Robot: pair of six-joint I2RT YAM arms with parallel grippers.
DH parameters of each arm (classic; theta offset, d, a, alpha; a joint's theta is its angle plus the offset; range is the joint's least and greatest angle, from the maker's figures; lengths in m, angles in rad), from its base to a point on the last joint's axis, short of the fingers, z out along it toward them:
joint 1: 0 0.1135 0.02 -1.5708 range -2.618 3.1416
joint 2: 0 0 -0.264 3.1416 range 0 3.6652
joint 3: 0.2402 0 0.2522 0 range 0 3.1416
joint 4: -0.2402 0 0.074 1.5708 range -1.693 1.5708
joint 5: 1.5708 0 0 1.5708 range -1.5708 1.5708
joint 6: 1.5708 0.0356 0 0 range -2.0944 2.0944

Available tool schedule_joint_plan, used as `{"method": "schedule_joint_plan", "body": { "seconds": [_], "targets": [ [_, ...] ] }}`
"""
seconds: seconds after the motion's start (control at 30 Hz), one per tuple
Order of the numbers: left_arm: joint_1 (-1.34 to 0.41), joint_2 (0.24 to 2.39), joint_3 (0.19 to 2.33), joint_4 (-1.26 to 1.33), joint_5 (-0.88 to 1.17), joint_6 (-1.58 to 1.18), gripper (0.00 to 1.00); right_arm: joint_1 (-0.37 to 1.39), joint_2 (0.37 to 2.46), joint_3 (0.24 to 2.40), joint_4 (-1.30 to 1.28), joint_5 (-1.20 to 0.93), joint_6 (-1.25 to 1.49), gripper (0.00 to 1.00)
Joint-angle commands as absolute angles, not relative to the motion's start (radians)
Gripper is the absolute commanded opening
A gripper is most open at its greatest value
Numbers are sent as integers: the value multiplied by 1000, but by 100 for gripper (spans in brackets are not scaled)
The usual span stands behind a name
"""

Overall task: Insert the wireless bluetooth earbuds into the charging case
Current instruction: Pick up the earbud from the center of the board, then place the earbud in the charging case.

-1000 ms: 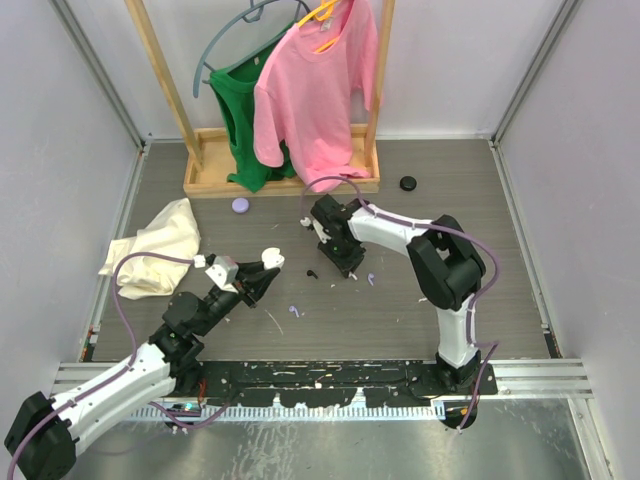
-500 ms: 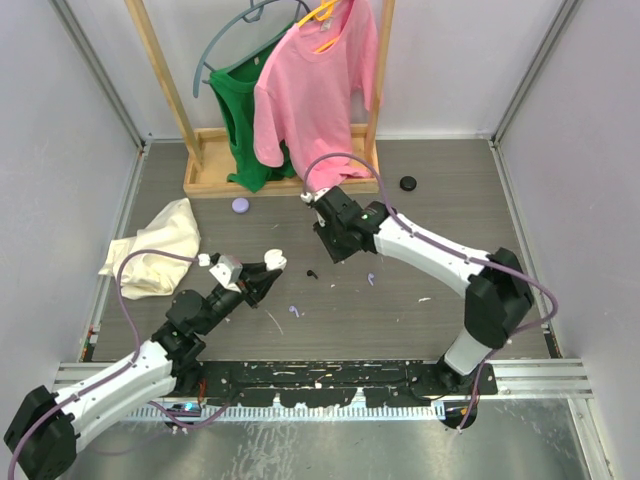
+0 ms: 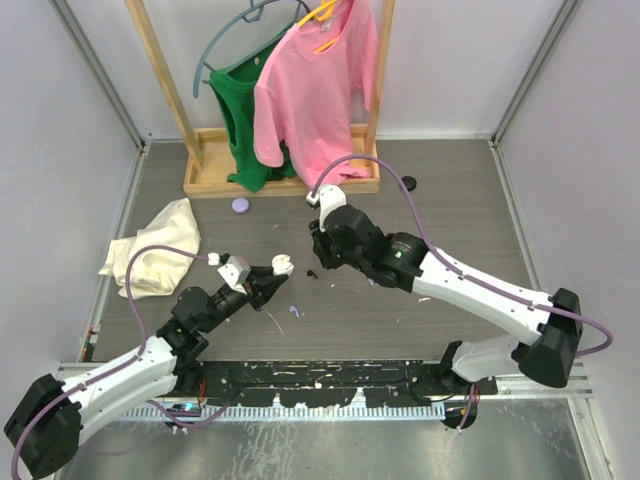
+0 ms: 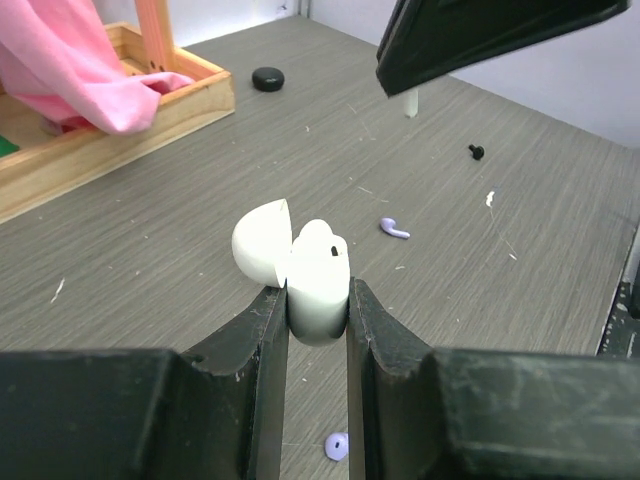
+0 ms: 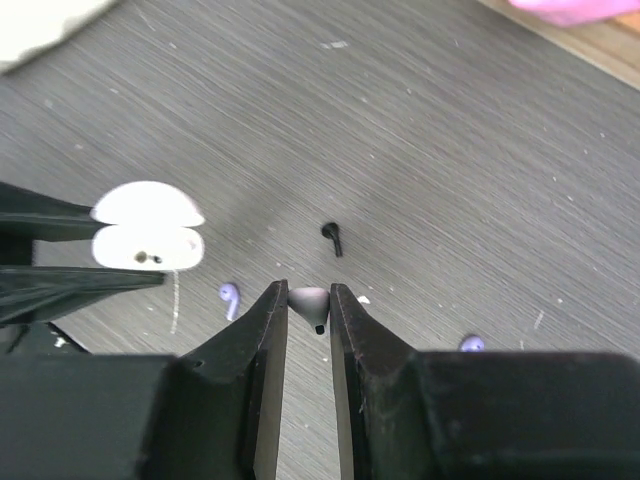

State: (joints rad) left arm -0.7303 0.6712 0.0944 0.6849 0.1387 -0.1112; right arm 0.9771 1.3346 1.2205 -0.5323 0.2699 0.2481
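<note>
**A:** What has just changed?

**B:** The right arm has risen from the middle of the surface. That brings the right gripper [image 5: 308, 295] close to the charging case [image 4: 318, 262].

**A:** Is it carrying anything?

**B:** Yes. Its jaws are almost together, pinching a white earbud [image 5: 309, 303] at the tips, stem hanging down.

**A:** And the case?

**B:** Its lid is open. The left gripper [image 3: 268, 282] clamps it and holds it above the surface, left of middle, toward the near edge. The earbud is near it but not over it, so I'd say lining up comes next.

**A:** Any others?

**B:** A black earbud [image 5: 332, 237] and lilac earbuds [image 5: 229, 294] lie on the surface.
</note>
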Motion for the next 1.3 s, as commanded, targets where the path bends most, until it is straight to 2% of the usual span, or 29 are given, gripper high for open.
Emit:
{"method": "schedule_joint_plan", "body": {
  "seconds": [0.0, 0.53, 1.27],
  "targets": [
    [-731, 698, 125, 800, 200, -91, 0, 1025, 1242, 1168, -325, 298, 275, 20],
    [-729, 711, 111, 870, 283, -90, 0, 1120, 1230, 1006, 55, 145, 270, 20],
    [-731, 701, 108, 873, 284, -92, 0, 1135, 1223, 888, 112, 172, 304, 20]
  ]
}}
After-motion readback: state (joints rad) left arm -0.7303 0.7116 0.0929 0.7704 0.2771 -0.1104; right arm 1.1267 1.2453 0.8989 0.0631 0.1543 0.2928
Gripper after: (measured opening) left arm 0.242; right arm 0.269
